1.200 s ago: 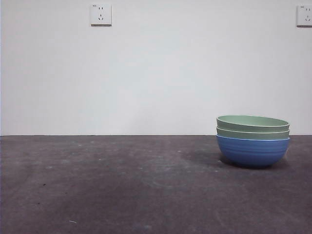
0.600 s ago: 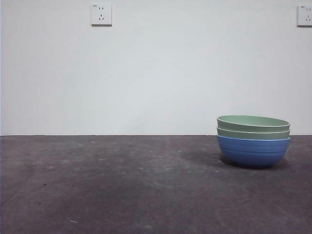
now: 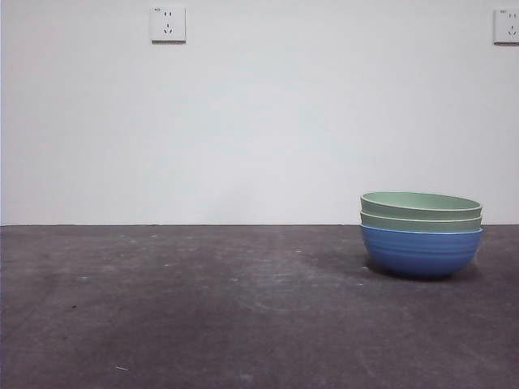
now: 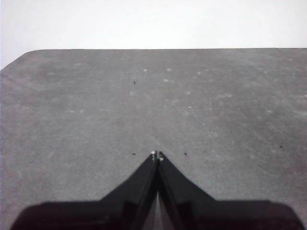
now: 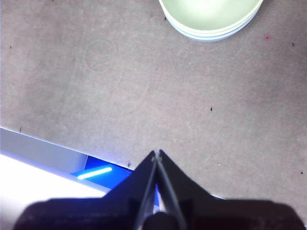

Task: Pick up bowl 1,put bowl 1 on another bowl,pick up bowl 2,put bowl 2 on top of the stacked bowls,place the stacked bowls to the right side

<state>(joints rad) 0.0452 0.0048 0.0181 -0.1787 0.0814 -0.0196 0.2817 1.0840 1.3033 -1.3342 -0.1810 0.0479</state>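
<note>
The dark, scuffed table (image 3: 203, 316) carries the stacked bowls (image 3: 421, 233) at about four o'clock in the front view: two pale green bowls nested in the matte, ridged another bowl (image 3: 421, 253). The left gripper (image 4: 157, 155) and right gripper (image 5: 157, 153) both have jaws pressed together, empty, well apart from the stack. Little risk remains; only a stray arm sweep could knock the stack.

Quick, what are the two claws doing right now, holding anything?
Left gripper: jaws shut, empty, over bare table.
Right gripper: jaws shut, empty, clear of the stacked bowls.
</note>
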